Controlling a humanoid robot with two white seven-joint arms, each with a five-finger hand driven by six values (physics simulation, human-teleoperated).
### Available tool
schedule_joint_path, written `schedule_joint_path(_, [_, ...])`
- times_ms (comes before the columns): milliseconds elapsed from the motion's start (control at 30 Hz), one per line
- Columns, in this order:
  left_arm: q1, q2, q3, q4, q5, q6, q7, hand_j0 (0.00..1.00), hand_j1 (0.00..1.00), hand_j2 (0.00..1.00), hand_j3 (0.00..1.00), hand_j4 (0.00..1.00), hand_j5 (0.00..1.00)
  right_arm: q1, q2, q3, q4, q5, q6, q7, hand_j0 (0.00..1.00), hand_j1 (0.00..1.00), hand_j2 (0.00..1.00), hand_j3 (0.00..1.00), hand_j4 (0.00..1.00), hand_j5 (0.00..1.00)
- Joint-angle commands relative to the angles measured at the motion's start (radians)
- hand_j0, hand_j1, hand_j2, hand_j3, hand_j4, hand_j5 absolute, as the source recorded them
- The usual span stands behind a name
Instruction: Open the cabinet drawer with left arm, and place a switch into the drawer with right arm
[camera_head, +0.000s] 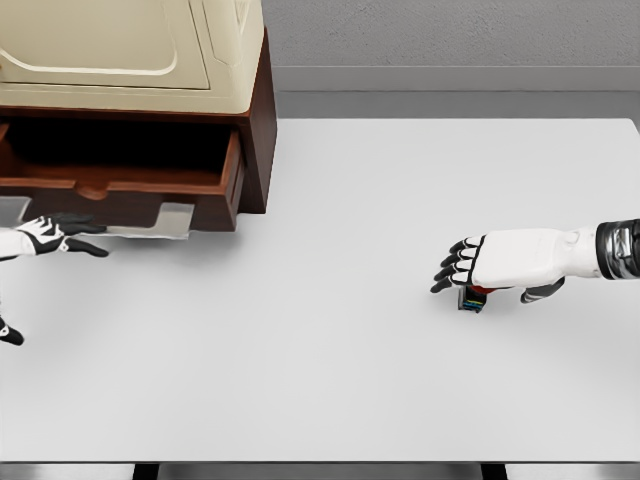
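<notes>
Head view gives us a white table (330, 380) with a brown cabinet (255, 110) at its far left corner, a cream panel (120, 50) covering the cabinet's upper front. We see the cabinet's drawer (130, 185) pulled out toward us, its dark interior showing above the front board. Our left hand (50, 238) sits just below and in front of that drawer front, fingers stretched out flat and holding nothing; its dark fingertips point toward the pale handle plate (170, 220) under the drawer, and we cannot say whether they touch it. Well apart from it, across the table, our right hand (500, 262) reaches in from the right edge, palm down, dark fingers pointing left and slightly curled. Directly beneath its palm lies the switch (472, 298), a small dark block with a red patch on top, resting on the table surface. The hand appears to hover over or press on the switch rather than enclose it, though the palm hides most of the contact, so we leave the grip undecided.
</notes>
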Motion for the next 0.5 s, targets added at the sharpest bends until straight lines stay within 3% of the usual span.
schedule_joint_path(0, [0.0,0.027,-0.018,0.005,-0.038,-0.039,0.0,1.0,1.0,1.0,1.0,1.0,1.0,0.0,0.0,-0.001,0.0,-0.003,0.002,0.0,0.99,0.99,0.99,0.99,0.99,0.99])
schedule_joint_path(233, [-0.003,0.031,-0.024,0.008,0.003,-0.065,0.0,1.0,1.0,1.0,1.0,1.0,1.0,0.0,-0.001,-0.001,-0.001,-0.002,0.002,0.0,0.95,0.95,0.95,0.95,0.95,0.95])
schedule_joint_path(467, [-0.018,0.04,-0.004,0.008,0.069,-0.065,0.0,1.0,1.0,1.0,1.0,1.0,1.0,0.0,-0.001,-0.001,0.0,-0.002,0.002,0.0,0.82,0.82,0.82,0.82,0.82,0.82])
